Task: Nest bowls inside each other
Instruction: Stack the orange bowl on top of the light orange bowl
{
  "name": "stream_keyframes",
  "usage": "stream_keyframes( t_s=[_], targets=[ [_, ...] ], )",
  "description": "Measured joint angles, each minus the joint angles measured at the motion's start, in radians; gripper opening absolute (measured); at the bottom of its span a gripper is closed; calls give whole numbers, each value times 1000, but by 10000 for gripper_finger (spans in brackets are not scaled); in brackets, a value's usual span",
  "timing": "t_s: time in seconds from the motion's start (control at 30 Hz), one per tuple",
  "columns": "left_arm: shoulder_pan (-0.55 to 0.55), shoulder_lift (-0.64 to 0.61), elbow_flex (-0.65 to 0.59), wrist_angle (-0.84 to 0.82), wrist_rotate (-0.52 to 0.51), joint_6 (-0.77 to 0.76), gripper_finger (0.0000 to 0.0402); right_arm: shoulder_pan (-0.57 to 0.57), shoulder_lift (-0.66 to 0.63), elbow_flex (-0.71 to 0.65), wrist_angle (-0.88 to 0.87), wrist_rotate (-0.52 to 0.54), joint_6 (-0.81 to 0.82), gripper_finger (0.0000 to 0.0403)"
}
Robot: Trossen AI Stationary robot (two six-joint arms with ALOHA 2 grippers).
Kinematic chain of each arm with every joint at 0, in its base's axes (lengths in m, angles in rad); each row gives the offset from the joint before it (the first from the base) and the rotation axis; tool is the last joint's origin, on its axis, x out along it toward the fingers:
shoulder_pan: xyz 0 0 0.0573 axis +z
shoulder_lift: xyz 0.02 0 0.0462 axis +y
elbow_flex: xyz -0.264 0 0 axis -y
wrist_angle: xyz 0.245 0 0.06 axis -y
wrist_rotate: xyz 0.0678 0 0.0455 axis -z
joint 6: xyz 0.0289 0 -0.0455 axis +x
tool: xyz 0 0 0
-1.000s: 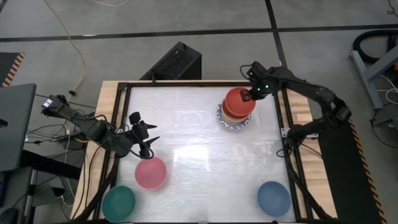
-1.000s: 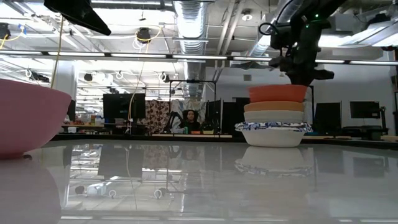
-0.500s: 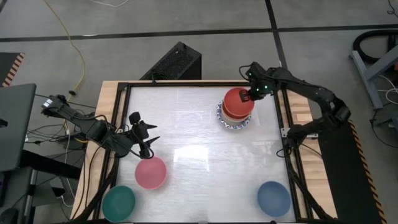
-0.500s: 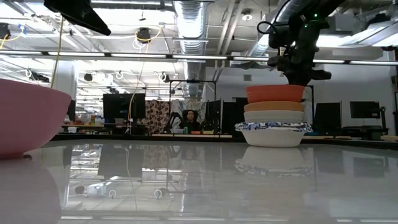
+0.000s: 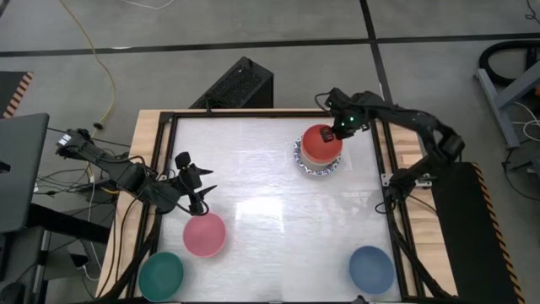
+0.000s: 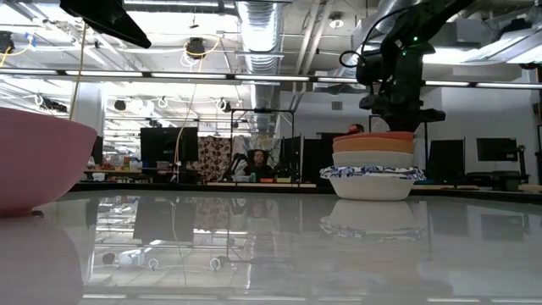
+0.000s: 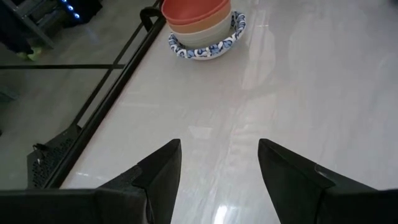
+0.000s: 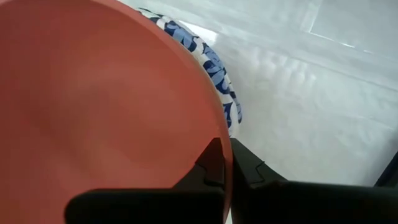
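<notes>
Here the right gripper pinches the red bowl by its rim, seating it on the stack at the table's far right, while the left gripper, jaws spread, waits just beside the pink bowl.

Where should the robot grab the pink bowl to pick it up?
By its thin rim. The pink bowl sits upright with its mouth open upward, so the open left end effector beside it could probably drop from above, one finger inside the wall, one outside.
</notes>
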Motion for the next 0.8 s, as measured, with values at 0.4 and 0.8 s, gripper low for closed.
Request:
stream_keyframes(
  t_s=[0.4,0.8],
  targets=[
    [0,0,0,-1,0,2,204,6,-6,-1,-5,-28,-16,43],
    [0,0,0,-2,0,3,204,43,-7,-1,2,-54,-97,106]
  ],
)
